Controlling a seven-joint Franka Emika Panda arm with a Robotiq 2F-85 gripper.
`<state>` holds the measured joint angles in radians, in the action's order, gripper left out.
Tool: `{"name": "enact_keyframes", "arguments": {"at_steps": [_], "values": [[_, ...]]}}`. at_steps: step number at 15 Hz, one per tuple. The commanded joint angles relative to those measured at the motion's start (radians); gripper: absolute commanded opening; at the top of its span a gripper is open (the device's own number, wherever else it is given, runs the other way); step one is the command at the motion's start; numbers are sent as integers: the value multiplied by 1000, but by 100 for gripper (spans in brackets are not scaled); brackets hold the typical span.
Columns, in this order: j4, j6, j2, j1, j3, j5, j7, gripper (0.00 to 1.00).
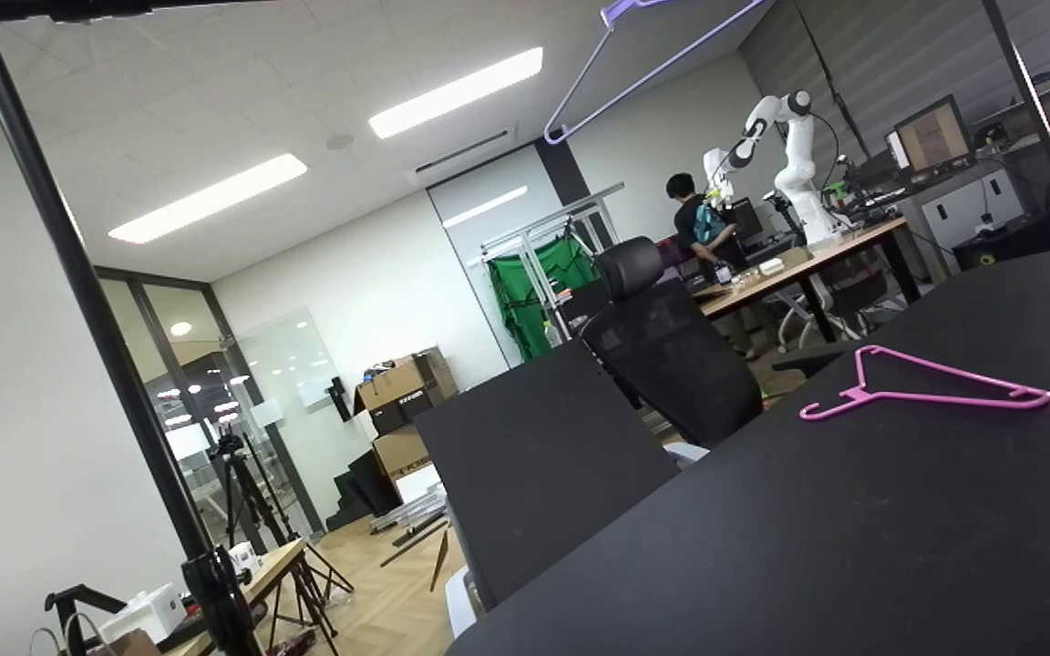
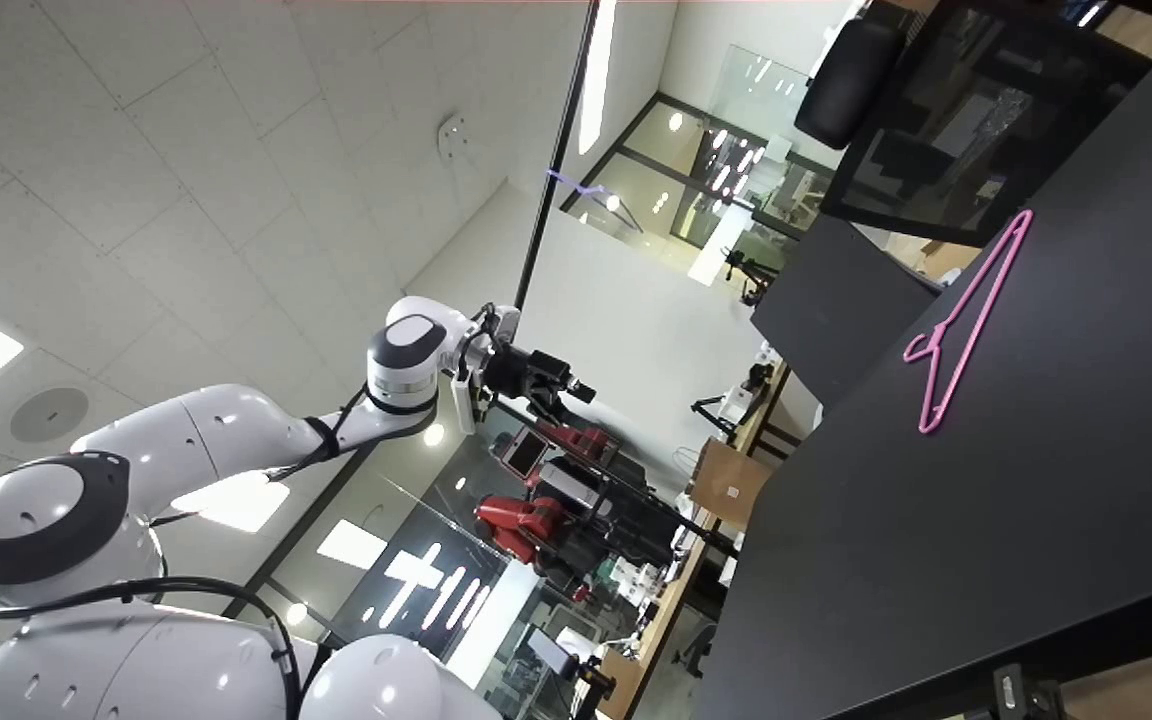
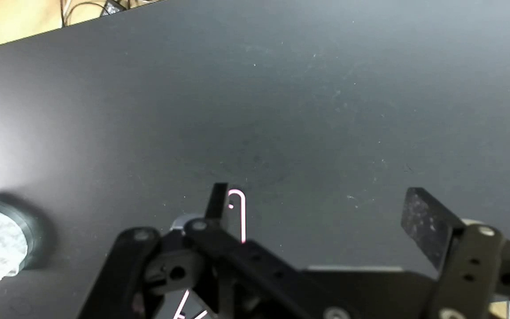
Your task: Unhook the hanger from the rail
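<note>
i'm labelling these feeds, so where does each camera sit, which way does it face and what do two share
Wrist view: at the open gripper, facing down at the black table; gripper shows at the bottom.
An exterior view: low over the table, tilted, facing the office chair; none of this robot clearly shows; the distant white arm seems another's.
An exterior view: close to the robot's arm, rolled heavily, facing ceiling and table; arm and gripper show.
Both exterior views share the purple hanger, pink hanger and table.

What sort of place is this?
Probably a robotics lab: in an exterior view stand a white jointed robot arm, a black-framed rectangular computer monitor and a black three-legged tripod.
</note>
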<state>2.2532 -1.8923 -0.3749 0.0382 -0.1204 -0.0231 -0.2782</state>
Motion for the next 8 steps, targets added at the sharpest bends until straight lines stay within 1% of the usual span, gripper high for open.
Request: {"name": "enact_keyframes", "arguments": {"at_steps": [1,3,5,8], "values": [[-2,3,1,-14,13,-5,-4,100],[-2,3,1,-14,13,-5,-4,100],[-37,-24,40,-3,21,-58,48,100],[-106,-62,107,4,62,-135,184,100]]}}
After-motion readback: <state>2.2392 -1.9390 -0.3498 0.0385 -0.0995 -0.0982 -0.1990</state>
